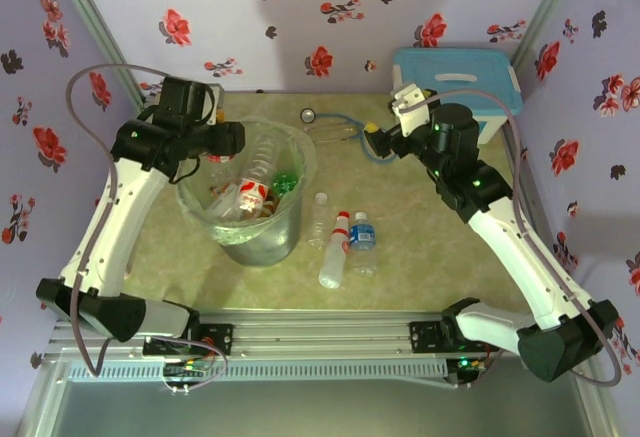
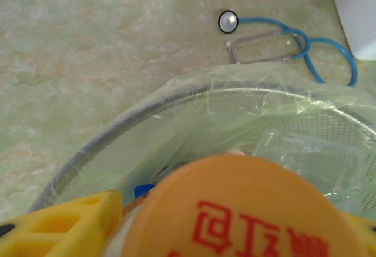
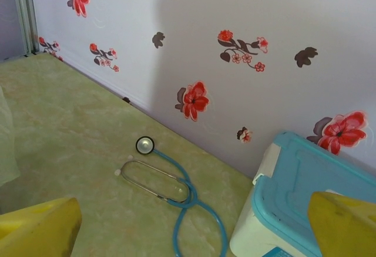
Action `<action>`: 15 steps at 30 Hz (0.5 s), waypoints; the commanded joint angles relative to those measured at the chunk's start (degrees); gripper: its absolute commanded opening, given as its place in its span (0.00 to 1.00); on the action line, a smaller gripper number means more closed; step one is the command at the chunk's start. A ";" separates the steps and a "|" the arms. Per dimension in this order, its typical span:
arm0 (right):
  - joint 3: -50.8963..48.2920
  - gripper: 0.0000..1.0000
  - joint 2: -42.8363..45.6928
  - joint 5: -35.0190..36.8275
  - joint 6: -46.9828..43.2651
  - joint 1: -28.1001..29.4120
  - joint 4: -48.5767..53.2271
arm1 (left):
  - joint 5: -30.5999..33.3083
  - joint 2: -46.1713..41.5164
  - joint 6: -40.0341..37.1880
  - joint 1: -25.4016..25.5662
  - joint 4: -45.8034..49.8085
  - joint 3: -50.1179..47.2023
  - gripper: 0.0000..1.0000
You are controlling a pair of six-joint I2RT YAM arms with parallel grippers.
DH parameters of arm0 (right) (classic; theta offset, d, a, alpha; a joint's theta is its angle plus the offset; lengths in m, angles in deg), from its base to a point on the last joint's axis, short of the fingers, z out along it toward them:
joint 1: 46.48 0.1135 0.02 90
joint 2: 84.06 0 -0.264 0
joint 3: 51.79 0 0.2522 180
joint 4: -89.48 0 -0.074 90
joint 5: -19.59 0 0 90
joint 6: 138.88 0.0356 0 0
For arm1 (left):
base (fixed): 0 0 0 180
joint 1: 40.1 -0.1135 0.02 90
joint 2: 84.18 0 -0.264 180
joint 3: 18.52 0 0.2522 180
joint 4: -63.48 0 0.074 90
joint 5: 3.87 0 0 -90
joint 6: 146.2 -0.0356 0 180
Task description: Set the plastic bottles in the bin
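Note:
The bin (image 1: 297,219), a grey bucket lined with a clear bag, stands left of centre and holds several plastic bottles, one with a red-white label (image 1: 251,195) and a green one (image 1: 286,181). My left gripper (image 1: 232,141) hovers over the bin's back-left rim (image 2: 111,132), shut on a bottle whose orange cap (image 2: 247,204) with red characters sits between the yellow fingers (image 2: 64,227). Right of the bin, three bottles lie on the table: a clear one (image 1: 319,219), a red-capped one (image 1: 335,253) and a blue-labelled one (image 1: 362,243). My right gripper (image 1: 384,143) (image 3: 191,224) hangs open above the table's back right, holding nothing.
A blue stethoscope (image 1: 340,127) (image 2: 282,39) (image 3: 170,180) lies behind the bin. A white box with a light-blue lid (image 1: 455,82) (image 3: 311,204) stands in the back right corner. Flowered walls close in the back and both sides.

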 commanded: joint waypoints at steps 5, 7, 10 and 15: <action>-1.30 0.99 0.48 0.54 0.72 -0.83 0.53 | -1.25 0.26 -2.16 -1.12 2.14 1.95 0.77; -1.31 0.99 0.52 0.59 0.54 -0.84 1.16 | -1.31 -0.18 -2.16 -1.30 2.14 2.32 0.78; -1.79 0.99 1.14 0.80 0.45 -1.05 1.55 | -2.00 -0.30 -2.10 -1.33 1.99 3.00 0.73; -2.12 0.99 1.71 0.98 0.57 -1.30 1.72 | -2.63 0.49 -1.22 -1.23 1.52 1.64 0.58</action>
